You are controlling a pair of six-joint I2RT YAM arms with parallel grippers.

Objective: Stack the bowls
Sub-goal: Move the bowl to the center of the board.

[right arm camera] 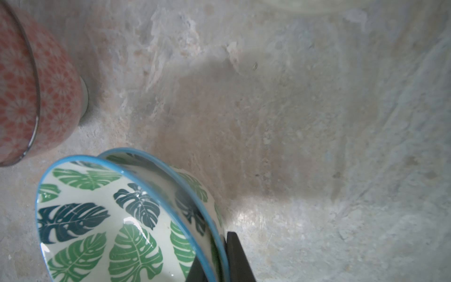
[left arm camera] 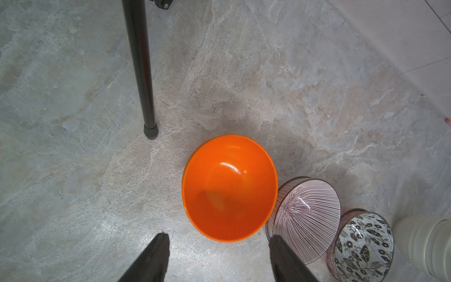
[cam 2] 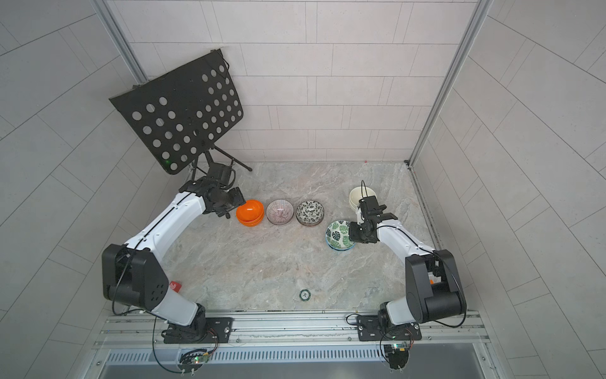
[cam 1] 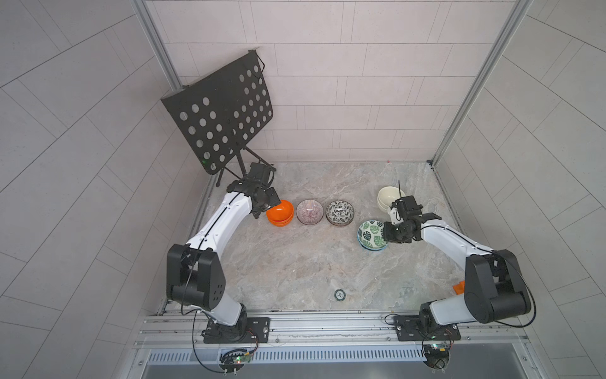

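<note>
A black perforated stand point(cam 1: 223, 115) fills the far-left back corner of the table point(cam 1: 295, 262). In a top view a red tag point(cam 2: 176, 286) lies by the left arm's elbow (its white mark is too small to read).

The left gripper point(cam 1: 267, 205) hovers low at the orange bowls point(cam 1: 280, 213) with its jaws spread and nothing held. In the wrist view its fingers point(left arm camera: 156, 256) flank the near rim of the orange pair. That pair is nested, the upper bowl tilted.

Just beside it in the same row sit the purple bowls point(cam 1: 310, 211), then the black-and-white bowls point(cam 1: 340, 212), each pair nested (the outer walls of the latter are pink-patterned).

Well in front of them, near the table's front edge, lies a small disc point(cam 1: 340, 294), its centre mark too small to read.

Right of the row and a little nearer the front are the green bowls point(cam 1: 370, 234). The right gripper point(right arm camera: 214, 263) is clamped on the rims of both green bowls, the upper of which sits tilted inside the lower one.

Behind that gripper stand the cream bowls point(cam 1: 387, 197), nested.
</note>
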